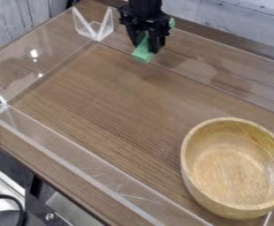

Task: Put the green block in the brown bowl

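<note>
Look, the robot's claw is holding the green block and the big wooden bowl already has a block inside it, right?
Not quite. The gripper does hold the green block, but the brown bowl has nothing in it. The camera view shows its bare wooden bottom.

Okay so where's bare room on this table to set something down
Bare wood spans the table from its clear wall to the brown bowl. The bowl itself is empty. The far edge is crowded: the gripper holds the green block there.
</note>
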Controlling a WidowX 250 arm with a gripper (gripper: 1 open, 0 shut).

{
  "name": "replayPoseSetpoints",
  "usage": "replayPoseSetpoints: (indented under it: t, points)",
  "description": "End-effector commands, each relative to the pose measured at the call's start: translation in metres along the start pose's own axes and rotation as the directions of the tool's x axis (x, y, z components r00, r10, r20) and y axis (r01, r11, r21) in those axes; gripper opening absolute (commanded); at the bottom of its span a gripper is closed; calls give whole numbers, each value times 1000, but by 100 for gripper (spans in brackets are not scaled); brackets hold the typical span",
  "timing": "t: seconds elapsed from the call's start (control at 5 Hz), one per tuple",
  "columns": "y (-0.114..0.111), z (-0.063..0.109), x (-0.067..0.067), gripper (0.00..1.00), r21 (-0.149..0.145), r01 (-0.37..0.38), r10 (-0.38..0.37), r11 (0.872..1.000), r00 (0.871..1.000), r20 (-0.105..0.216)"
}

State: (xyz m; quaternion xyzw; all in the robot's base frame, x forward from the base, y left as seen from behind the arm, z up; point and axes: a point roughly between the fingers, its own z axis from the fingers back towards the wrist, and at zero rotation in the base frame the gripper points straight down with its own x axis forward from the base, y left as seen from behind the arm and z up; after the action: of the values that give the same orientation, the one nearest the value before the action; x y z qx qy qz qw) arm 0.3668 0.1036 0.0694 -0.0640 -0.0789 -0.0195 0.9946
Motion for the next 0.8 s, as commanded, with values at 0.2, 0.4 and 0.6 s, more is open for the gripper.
replayPoseSetpoints:
  t: [0.2,0.4,0.6]
  points:
    - [7,39,15,0,53,25,-33,998,988,149]
    - [8,33,13,0,50,30,-37,998,988,152]
    - [10,27,12,0,50,34,-42,998,987,153]
